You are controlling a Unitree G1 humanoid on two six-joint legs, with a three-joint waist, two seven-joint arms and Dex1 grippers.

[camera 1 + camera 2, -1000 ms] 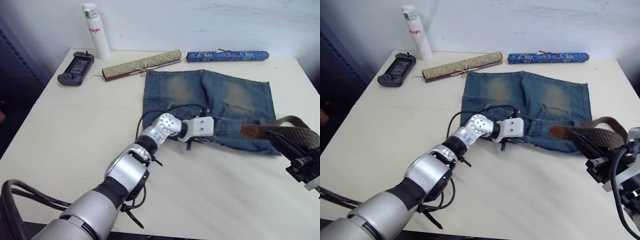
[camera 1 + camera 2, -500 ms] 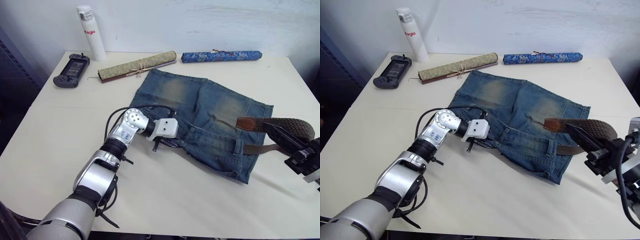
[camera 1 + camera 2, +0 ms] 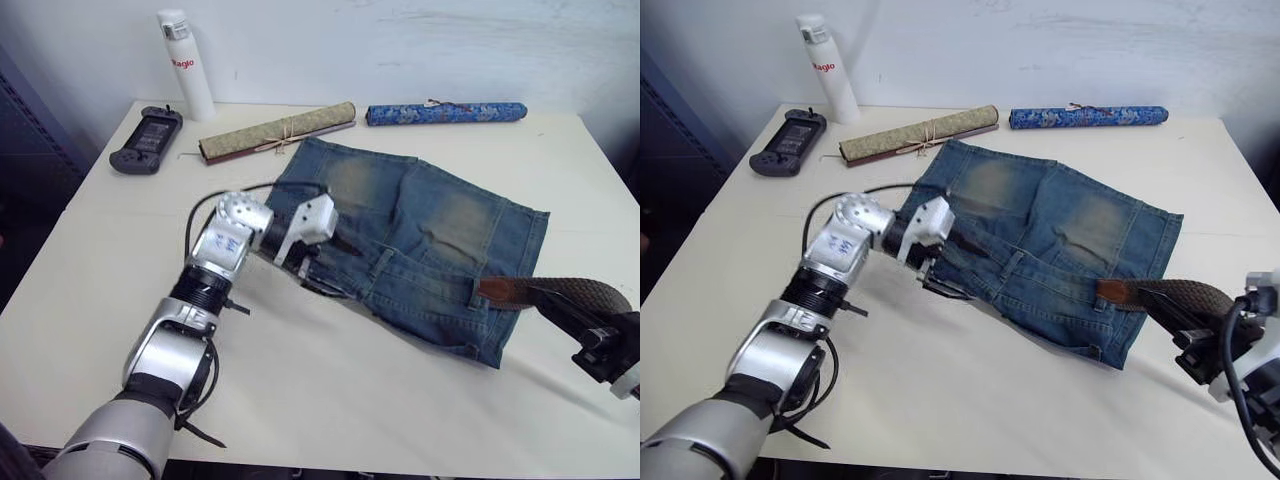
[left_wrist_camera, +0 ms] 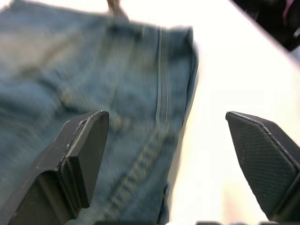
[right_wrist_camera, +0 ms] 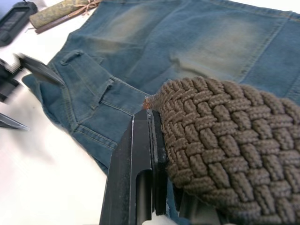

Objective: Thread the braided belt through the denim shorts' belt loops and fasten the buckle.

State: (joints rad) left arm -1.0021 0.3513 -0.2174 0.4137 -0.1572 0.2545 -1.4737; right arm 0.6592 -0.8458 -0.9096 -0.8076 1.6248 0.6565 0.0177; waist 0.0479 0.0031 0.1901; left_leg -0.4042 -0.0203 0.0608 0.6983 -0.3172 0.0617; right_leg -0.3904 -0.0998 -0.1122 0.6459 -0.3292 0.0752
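Observation:
The denim shorts [image 3: 430, 225] lie flat and skewed on the table, waistband toward me. My left gripper [image 3: 322, 262] hovers over the waistband's left corner, open, its fingers [image 4: 84, 150] wide apart with nothing between them. My right gripper [image 3: 590, 330] at the right edge is shut on the braided belt [image 3: 575, 292]. The belt's brown leather tip [image 3: 498, 291] points left and rests at the waistband's right end. A belt loop [image 5: 107, 90] stands across the waistband in the right wrist view. The buckle is out of view.
Along the table's far edge stand a white bottle [image 3: 180, 60], a black handheld console [image 3: 147, 137], a tan tied roll [image 3: 278, 130] and a blue patterned roll [image 3: 445, 113]. Bare tabletop [image 3: 330, 390] spreads in front of the shorts.
My left gripper dragged the shorts' left waistband corner leftward, skewing them, then opened, let go and lifted slightly. My right gripper with the belt sank lower toward the waistband.

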